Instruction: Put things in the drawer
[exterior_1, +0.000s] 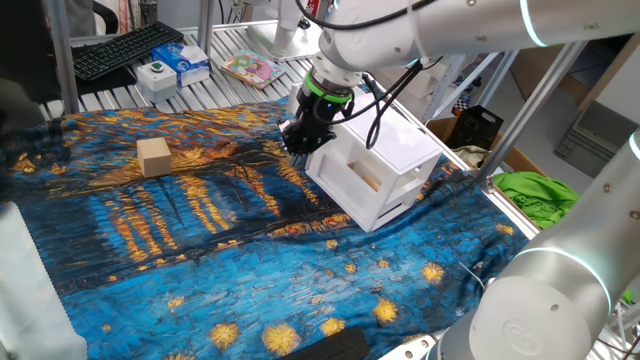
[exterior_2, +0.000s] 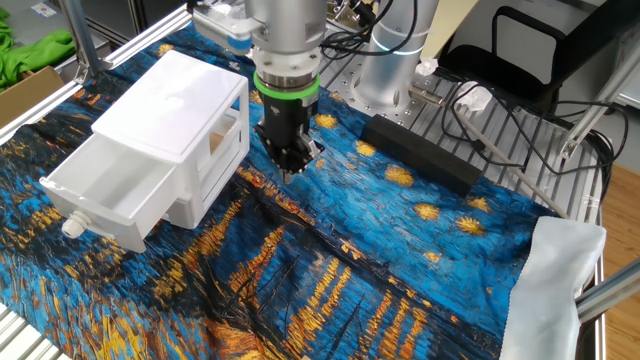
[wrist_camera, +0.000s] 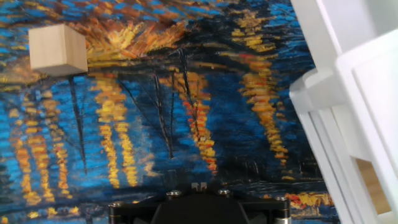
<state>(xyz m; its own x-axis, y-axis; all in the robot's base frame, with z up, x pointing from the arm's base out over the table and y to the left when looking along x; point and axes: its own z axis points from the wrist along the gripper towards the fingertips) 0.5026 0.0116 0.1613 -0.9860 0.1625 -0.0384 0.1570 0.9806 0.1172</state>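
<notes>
The tan block (exterior_1: 153, 157) sits on the patterned cloth at the left; in the hand view (wrist_camera: 57, 50) it is at the top left. It is out of the other fixed view. The white cabinet (exterior_1: 385, 150) stands right of my gripper (exterior_1: 297, 152), with its upper drawer (exterior_2: 110, 190) pulled out and nothing showing in the tray. My gripper (exterior_2: 292, 168) hangs well above the cloth beside the cabinet's side, fingers together and empty. Its fingertips (wrist_camera: 199, 186) barely show in the hand view. Something tan (exterior_2: 215, 140) shows inside the cabinet.
A keyboard (exterior_1: 125, 48), a white button box (exterior_1: 158, 73) and a blue box (exterior_1: 185, 58) lie behind the cloth. A long black box (exterior_2: 420, 152) lies near the arm's base. A white cloth (exterior_2: 555, 280) covers one corner. Green fabric (exterior_1: 535, 195) lies off the table.
</notes>
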